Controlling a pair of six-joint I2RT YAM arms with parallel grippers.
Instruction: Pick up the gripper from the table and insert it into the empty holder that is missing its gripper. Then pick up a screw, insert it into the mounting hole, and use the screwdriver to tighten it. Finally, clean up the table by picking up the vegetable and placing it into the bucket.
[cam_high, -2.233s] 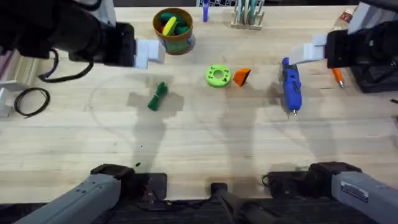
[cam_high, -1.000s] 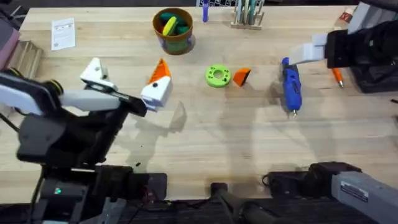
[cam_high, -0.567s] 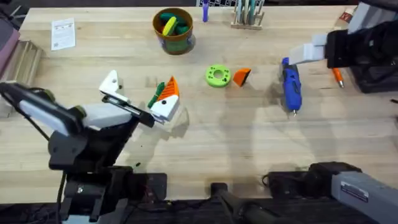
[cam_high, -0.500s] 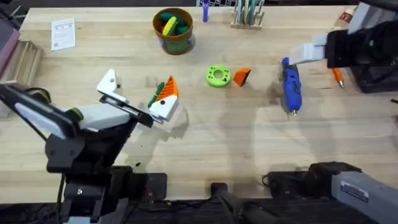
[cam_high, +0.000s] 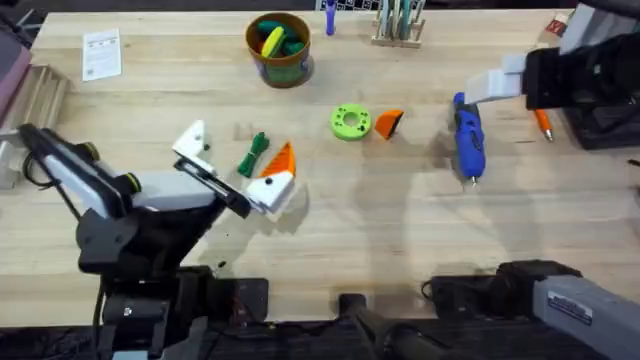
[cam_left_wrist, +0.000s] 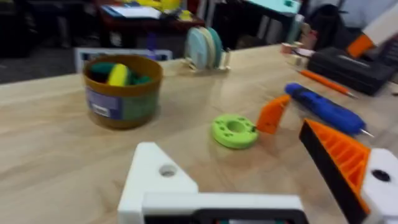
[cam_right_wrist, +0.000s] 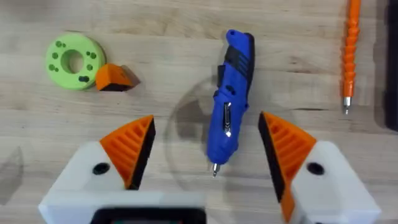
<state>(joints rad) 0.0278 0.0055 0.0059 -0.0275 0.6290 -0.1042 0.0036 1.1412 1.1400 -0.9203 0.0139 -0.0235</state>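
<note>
left gripper (cam_high: 232, 168) sits low at centre-left of the overhead frame, its fingers spread with nothing between them: one is a bare white holder (cam_high: 193, 146) with no orange tip, the other carries its orange pad. the dark-green vegetable (cam_high: 253, 155) lies on the surface (cam_high: 330, 230) in the gap between them, closer to the orange-tipped one. the loose orange gripper (cam_high: 388, 123) rests just right of the green disc (cam_high: 350, 122) at upper centre, well apart from the holder that needs it, so by this reading the first step, picking up the tip, is not yet done (the tip looks untouched). the next move would seem to call for one arm to reach the tip and pinch it by its sides, with the ribbed face turned so it can be fitted to the bare block.

right gripper (cam_right_wrist: 208, 149) hangs at the upper right of the overhead frame; in its wrist view its two orange-padded fingers stand wide apart and empty above the blue screwdriver (cam_right_wrist: 229, 96), which lies on the surface with its silver tip toward the camera. a thin orange tool (cam_right_wrist: 350, 53) lies apart at the right edge of that view. no screw can be made out.

the bucket (cam_high: 278, 47) stands at top centre of the overhead frame, upright, holding yellow and green toys; the vegetable is not in it.
</note>
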